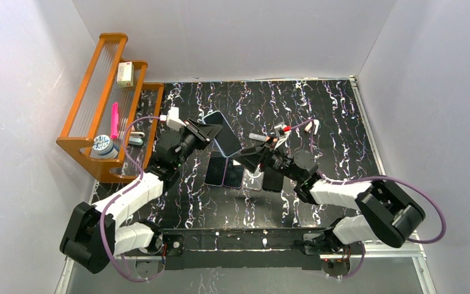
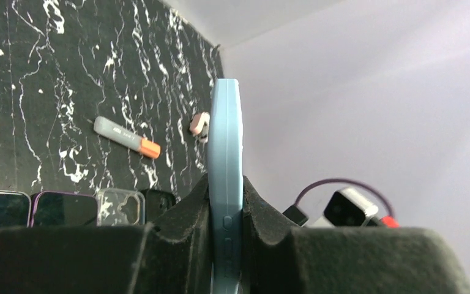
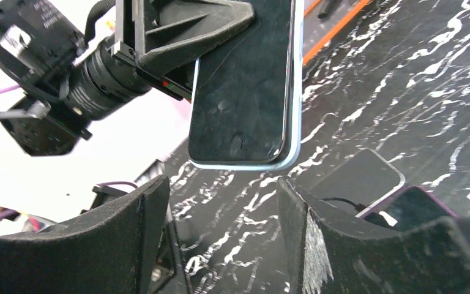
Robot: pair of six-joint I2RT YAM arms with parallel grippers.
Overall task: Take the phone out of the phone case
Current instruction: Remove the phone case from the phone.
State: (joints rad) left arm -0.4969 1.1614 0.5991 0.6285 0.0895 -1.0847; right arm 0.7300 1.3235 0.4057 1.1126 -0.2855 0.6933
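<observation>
A phone with a dark screen (image 3: 245, 92) sits in a light blue phone case (image 3: 295, 116), held above the table. My left gripper (image 1: 211, 131) is shut on the case's upper end. The left wrist view shows the case (image 2: 225, 141) edge-on, squeezed between both pads, with my left gripper (image 2: 225, 208) around its side buttons. My right gripper (image 3: 223, 190) stands open just below the phone's free lower end, with nothing between its fingers. From above, my right gripper (image 1: 245, 160) is to the right of and below the held case (image 1: 225, 136).
Two dark phones (image 1: 223, 172), a clear case (image 2: 119, 207) and a black case (image 1: 273, 179) lie on the marbled table below. A grey marker with an orange cap (image 2: 126, 136) and a small pink item (image 2: 199, 124) lie further back. A wooden rack (image 1: 98, 104) stands at the left.
</observation>
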